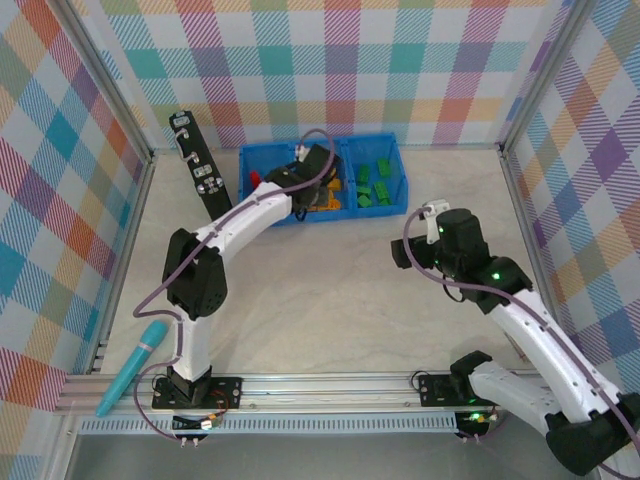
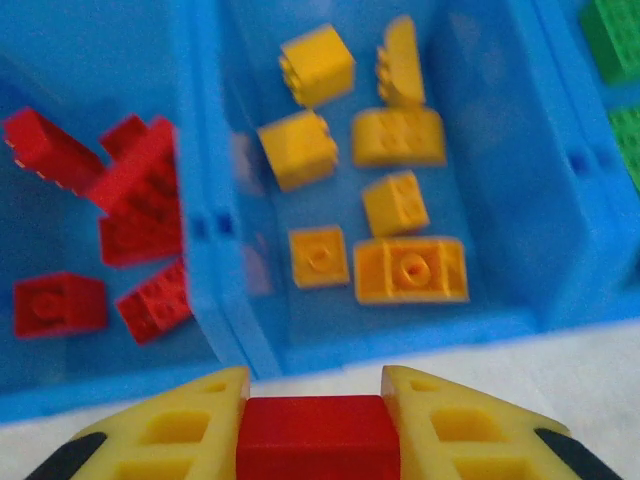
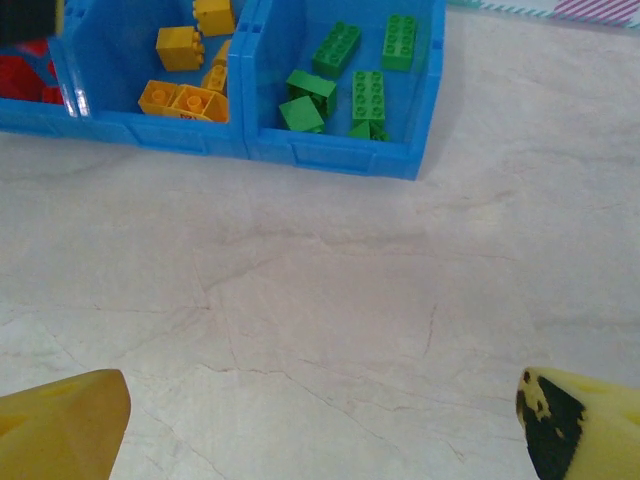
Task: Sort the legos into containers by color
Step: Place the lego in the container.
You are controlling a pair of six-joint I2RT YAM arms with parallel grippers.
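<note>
Pinching a red lego (image 2: 318, 440), left gripper (image 2: 316, 392) hangs by the bin's (image 2: 400, 340) near wall; right gripper (image 3: 320, 420) gapes wide, empty.

Bright, even, diffuse light fills all views, casting only soft, faint shadows on the pale tabletop (image 1: 330, 300); the left wrist picture is blurred throughout, worst at the bins and the legos in them, and the fingertips of the right end effector (image 3: 320, 420) are soft too.
</note>
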